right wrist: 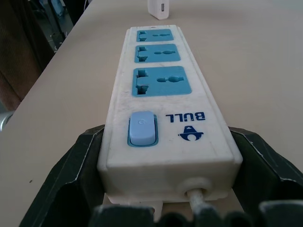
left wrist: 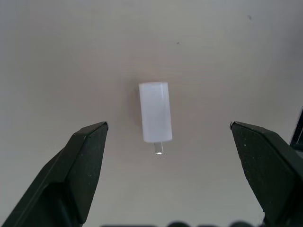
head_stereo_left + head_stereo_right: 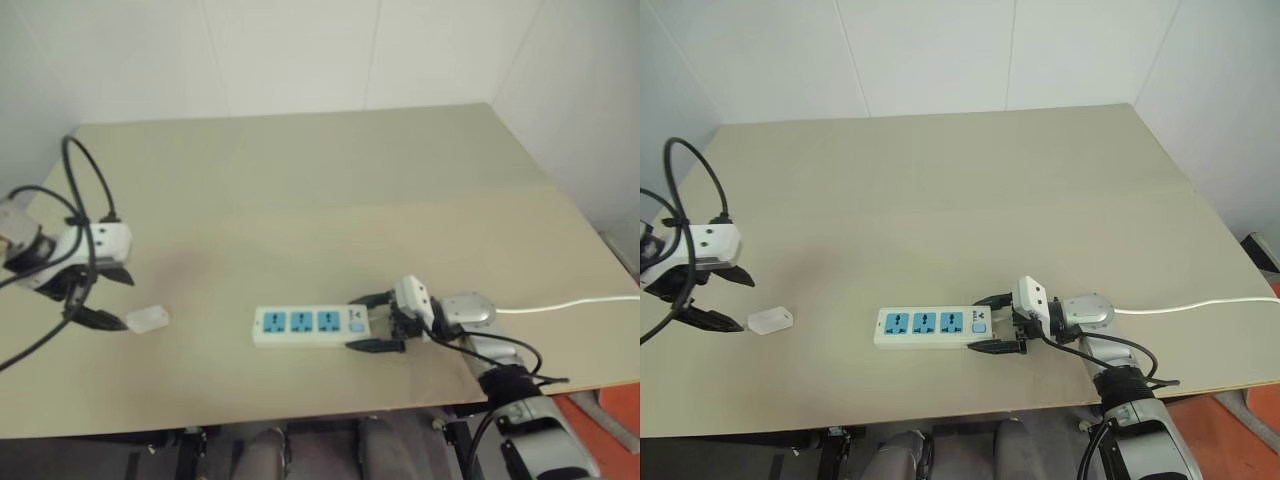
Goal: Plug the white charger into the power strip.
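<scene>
- The left gripper point(image 3: 722, 298) sits at the left edge of the head view, its two black fingers spread wide apart with nothing between them.
- In the left wrist view the two fingers point(image 2: 80, 165) stand wide on either side of the frame, and the white charger point(image 2: 155, 112) lies on the bare table between and beyond them, touching neither.
- The charger lies flat, just beside the left fingertips in the head view, with a small metal prong showing at one end.
- The right gripper point(image 3: 998, 322) is at the lower middle-right of the head view, pointing toward the left of the frame.
- Its fingers point(image 1: 71, 175) are clamped against the two long sides of the power strip point(image 3: 933, 326) at the switch end.
- The power strip lies flat in the lower centre of the head view, its three blue sockets facing up, its blue switch point(image 1: 142, 128) nearest the right gripper.
- A thin white cord point(image 3: 1200, 305) runs off to the right edge of the frame.
- The charger and the power strip are well apart on the tan table point(image 3: 970, 190).
</scene>
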### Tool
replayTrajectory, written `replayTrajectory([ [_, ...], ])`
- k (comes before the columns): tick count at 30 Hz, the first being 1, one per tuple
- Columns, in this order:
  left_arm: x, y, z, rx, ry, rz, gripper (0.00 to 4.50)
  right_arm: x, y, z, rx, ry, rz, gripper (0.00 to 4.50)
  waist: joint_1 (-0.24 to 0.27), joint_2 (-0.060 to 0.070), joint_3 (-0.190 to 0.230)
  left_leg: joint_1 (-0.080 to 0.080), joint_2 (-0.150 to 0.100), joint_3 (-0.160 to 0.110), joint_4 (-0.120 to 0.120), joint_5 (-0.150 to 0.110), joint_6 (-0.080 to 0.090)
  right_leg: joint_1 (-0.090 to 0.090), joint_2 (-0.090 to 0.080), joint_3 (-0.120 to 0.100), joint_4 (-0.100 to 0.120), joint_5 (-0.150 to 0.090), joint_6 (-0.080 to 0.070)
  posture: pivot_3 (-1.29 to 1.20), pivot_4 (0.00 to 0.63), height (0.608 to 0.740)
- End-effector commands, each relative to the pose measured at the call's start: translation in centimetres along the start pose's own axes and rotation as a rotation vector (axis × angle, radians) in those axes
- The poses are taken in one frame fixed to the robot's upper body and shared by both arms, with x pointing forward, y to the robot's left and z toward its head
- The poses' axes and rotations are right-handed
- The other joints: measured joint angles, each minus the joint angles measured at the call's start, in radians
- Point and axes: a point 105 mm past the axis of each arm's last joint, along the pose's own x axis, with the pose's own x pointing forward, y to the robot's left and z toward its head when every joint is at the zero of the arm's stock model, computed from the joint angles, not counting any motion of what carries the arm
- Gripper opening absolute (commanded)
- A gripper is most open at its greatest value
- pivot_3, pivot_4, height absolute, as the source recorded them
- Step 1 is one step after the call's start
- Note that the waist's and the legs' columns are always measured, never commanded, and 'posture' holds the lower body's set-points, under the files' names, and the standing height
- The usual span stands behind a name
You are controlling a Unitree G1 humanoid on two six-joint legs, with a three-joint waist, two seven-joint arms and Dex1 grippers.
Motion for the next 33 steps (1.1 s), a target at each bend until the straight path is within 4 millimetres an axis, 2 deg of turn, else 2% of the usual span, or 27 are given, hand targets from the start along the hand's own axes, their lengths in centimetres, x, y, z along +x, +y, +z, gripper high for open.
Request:
replayTrajectory([
  [1,0.2,0.6,-0.4,0.006,0.078,0.034,4.50,0.2,0.0,0.7,-0.014,-0.026,-0.003,3.42,0.000,0.000,0.000,0.000,0.000,0.000,0.000,0.000,0.000,0.000,0.000,0.000,0.000,0.000,0.000,0.00,0.150,0.740],
  [11,2.8,1.0,-0.3,0.024,0.137,0.032,4.50,0.2,-0.2,0.8,-0.012,-0.033,-0.026,3.42,0.002,0.000,0.000,0.000,0.000,0.000,0.000,0.000,0.000,0.000,0.000,0.000,0.001,0.000,0.000,0.00,0.150,0.740],
  [23,6.2,0.1,-0.3,0.034,0.123,0.009,4.50,0.2,-0.1,0.8,-0.005,-0.038,-0.043,3.42,0.004,0.000,0.000,0.000,0.001,0.000,0.000,0.000,0.000,-0.001,0.000,0.001,0.001,0.001,-0.001,0.00,0.150,0.740],
  [33,6.8,0.5,0.7,0.040,0.085,0.028,4.50,0.1,-0.2,0.8,0.003,-0.034,-0.051,3.42,0.007,0.000,0.000,0.002,0.001,0.000,0.000,0.000,0.000,0.000,0.000,0.001,0.002,0.001,-0.002,0.00,0.150,0.740],
])
